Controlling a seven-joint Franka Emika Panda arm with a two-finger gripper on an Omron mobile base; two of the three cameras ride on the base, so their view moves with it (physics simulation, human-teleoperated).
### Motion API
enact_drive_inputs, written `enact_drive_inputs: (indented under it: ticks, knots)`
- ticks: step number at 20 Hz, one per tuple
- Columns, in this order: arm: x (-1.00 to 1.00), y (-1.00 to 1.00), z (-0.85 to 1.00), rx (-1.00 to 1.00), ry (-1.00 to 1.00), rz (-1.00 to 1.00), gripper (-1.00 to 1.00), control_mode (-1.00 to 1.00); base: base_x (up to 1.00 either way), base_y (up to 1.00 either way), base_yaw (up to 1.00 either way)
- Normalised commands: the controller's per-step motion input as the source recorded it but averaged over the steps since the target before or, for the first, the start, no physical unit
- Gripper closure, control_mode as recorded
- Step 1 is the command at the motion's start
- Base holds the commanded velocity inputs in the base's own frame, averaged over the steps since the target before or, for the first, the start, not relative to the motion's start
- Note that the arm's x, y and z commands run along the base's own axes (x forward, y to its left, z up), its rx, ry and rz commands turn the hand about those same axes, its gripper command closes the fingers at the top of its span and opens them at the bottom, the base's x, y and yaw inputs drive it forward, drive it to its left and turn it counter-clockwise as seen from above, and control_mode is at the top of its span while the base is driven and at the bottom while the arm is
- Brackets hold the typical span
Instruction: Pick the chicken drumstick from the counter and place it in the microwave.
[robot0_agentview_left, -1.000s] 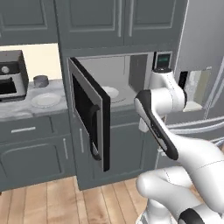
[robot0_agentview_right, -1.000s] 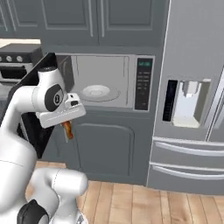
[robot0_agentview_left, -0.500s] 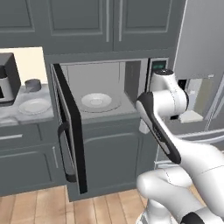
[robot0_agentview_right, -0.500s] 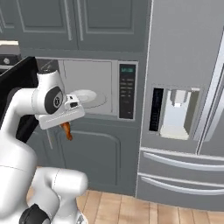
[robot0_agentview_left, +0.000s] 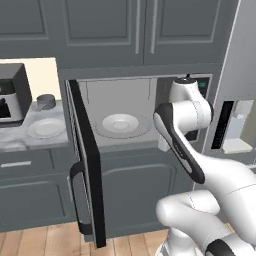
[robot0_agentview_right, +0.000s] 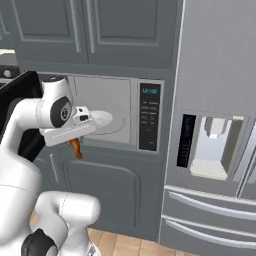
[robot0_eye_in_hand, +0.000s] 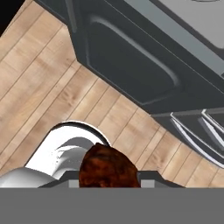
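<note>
The microwave (robot0_agentview_left: 125, 115) stands open, its black-edged door (robot0_agentview_left: 87, 165) swung out to the left. Inside the pale grey cavity sits a round white plate on the turntable.

The drumstick (robot0_agentview_right: 75, 147) is not in there: it hangs below the tool (robot0_agentview_right: 75, 142), in front of the cavity's lower edge and level with the turntable's near rim. The tool is clamped on it, and the reddish-brown meat points downward from the white hand.

The right base view shows the drumstick as a small orange-brown sliver under the hand, with the keypad panel (robot0_agentview_right: 149, 117) and its teal display to the right, then a steel fridge (robot0_agentview_right: 215, 125) with a recessed dispenser. In the left base view the arm's white links cover the hand. That view gives the bench (robot0_agentview_left: 30, 137) instead, a veined marble top over dark drawers, carrying a white plate (robot0_agentview_left: 46, 128), a small grey cup (robot0_agentview_left: 45, 101) behind it and a dark boxy appliance (robot0_agentview_left: 12, 95) at the far left.

The hand view looks down: the drumstick (robot0_eye_in_hand: 107, 168) is a knobbly, dark red-brown lump between the fingertips, above pale wood plank floor (robot0_eye_in_hand: 48, 96) and a dark grey panelled cabinet door (robot0_eye_in_hand: 131, 70)
</note>
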Motion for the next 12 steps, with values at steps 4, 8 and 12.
enact_drive_inputs:
  ticks: [4, 8, 12]
  knots:
    - [0.00, 0.00, 0.00, 0.00, 0.00, 0.00, 1.00, 1.00, 0.29, 0.12, 0.08]
    - [0.00, 0.00, 0.00, 0.00, 0.00, 0.00, 1.00, 1.00, 0.13, 0.11, 0.03]
    - [0.00, 0.00, 0.00, 0.00, 0.00, 0.00, 1.00, 1.00, 0.24, 0.18, 0.02]
